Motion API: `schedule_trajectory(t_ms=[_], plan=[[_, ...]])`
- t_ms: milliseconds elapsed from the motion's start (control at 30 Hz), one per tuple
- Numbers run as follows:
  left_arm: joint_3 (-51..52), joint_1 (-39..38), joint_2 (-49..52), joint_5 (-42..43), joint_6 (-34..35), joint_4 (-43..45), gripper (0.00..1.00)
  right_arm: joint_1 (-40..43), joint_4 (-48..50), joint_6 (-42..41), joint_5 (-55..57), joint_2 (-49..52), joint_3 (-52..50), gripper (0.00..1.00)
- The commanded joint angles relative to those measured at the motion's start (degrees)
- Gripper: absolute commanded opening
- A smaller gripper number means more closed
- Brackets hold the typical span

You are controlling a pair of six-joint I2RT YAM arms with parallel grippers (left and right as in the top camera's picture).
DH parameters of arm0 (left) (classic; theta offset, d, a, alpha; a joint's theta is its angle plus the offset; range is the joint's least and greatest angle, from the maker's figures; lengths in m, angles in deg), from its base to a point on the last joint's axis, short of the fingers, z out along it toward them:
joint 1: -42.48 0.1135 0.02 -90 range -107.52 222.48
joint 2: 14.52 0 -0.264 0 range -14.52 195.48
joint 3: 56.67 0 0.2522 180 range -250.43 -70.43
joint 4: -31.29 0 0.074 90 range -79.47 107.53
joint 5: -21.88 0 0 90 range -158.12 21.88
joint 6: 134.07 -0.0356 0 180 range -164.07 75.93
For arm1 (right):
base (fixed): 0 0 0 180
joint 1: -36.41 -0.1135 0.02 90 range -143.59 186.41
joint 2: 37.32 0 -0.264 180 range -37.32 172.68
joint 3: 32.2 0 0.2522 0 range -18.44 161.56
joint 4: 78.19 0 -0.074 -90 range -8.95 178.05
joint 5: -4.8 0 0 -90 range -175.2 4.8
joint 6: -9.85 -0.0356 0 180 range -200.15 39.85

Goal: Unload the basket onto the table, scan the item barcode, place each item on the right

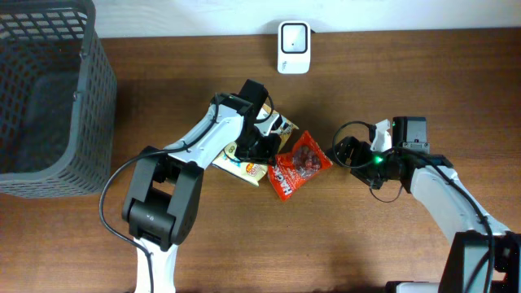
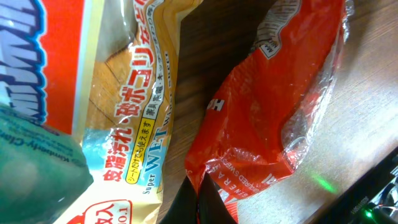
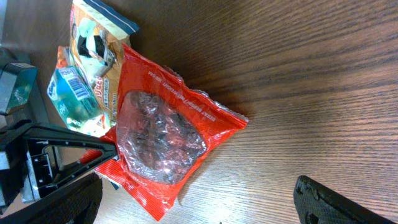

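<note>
- Red crinkled plastic snack bag (image 1: 299, 165) is seen lying flat near the middle of the brown wooden table (image 1: 407, 73), with dark pieces visible through its clear window.
- Its edge nearest the left arm is pinched by the left gripper (image 2: 200, 200), whose jaws are clenched together on the film.
- A yellow-and-white printed packet (image 2: 124, 124) is laid just beside the red bag, under the left arm.
- A barcode label (image 3: 73, 81) is shown on pale-blue packaging next to the red bag in the right wrist view.
- A small packet with a black-and-white animal print (image 1: 282, 124) is placed just behind these.
- The right gripper (image 3: 196, 208) is held to the right of the red bag, apart from it, with its jaws spread wide and nothing between them.
- A white boxy scanner (image 1: 294, 37) is stood at the table's far edge, well apart from the bag.
- A grey mesh basket (image 1: 49, 89) is set at the far left.
</note>
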Motion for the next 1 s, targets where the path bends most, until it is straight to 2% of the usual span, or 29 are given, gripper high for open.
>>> schedule_trajectory(t_ms=[0, 233, 267, 300, 333, 433, 533, 667, 767, 833, 967], plan=[[0.39, 0.48, 0.9, -0.52, -0.48, 0.07, 0.0, 0.04, -0.26, 1.49, 0.72, 0.66, 0.44, 0.98], [-6.27, 5.79, -0.94, -2.19, -0.48, -5.03, 0.0, 0.07, -2.23, 5.99, 0.48, 0.57, 0.5, 1.0], [-7.28, 5.97, -1.7, -3.45, -0.48, -5.64, 0.0, 0.11, -2.49, 6.01, 0.48, 0.5, 0.59, 0.96], [-8.79, 5.86, -3.15, -5.99, -0.48, -6.25, 0.0, 0.17, -3.65, 6.8, 0.46, 0.28, 1.33, 0.86], [-9.31, 5.53, -4.15, -7.43, -0.48, -6.36, 0.0, 0.15, -4.79, 7.8, 0.48, 0.09, 2.05, 0.83], [-9.73, 2.36, -8.04, -14.91, -0.46, -5.81, 0.0, 0.15, -12.85, 13.33, 0.94, -1.2, 7.1, 0.81], [-9.73, -1.55, -9.22, -21.84, -0.33, -4.79, 0.0, 0.17, -21.2, 14.58, 4.31, -2.29, 13.11, 0.81], [-9.75, -6.73, -9.75, -38.18, 7.58, -3.23, 0.0, 0.17, -34.62, 14.58, 15.61, -2.49, 23.39, 0.82], [-9.73, -9.31, -9.73, -47.56, 10.34, -1.55, 0.0, 0.17, -43.06, 14.56, 22.71, -2.49, 30.32, 0.82], [-9.73, -10.56, -9.73, -51.6, 11.82, -0.96, 0.0, 0.48, -46.56, 14.56, 24.26, -2.49, 33.62, 0.81], [-9.7, -13.6, -9.73, -52.46, 13.0, -2.29, 0.0, 4.61, -52.11, 14.58, 24.2, -2.49, 39.98, 0.82]])
